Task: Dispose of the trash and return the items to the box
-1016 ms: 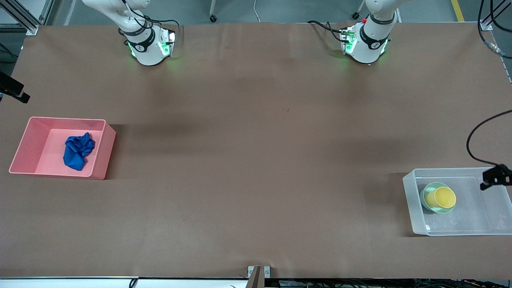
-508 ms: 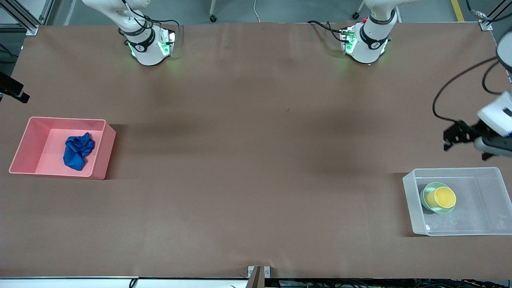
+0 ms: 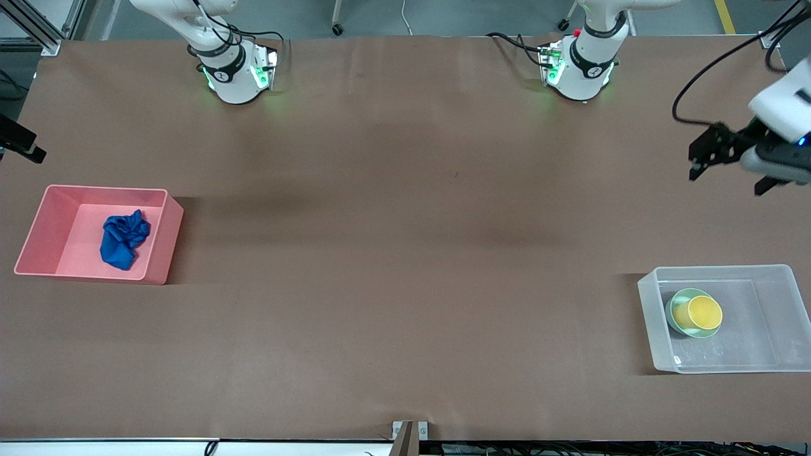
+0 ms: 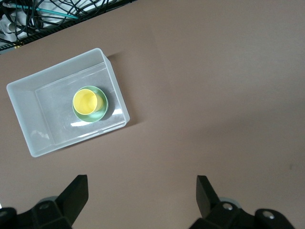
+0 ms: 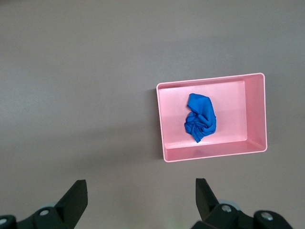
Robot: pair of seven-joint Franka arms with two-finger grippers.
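Readable text: none in any view
Right arm's base: a small round dark mark on the black collar; no letters can be made out
Left arm's base: the same sort of round mark on its collar; not legible
Pink bin: plain walls; no label or print
Clear box: no writing to be made out on it
Yellow cup: plain; no print
Green bowl: plain; no print
Blue cloth: no tag or lettering seen
Table cover: plain brown; no marks that read as signs or numbers
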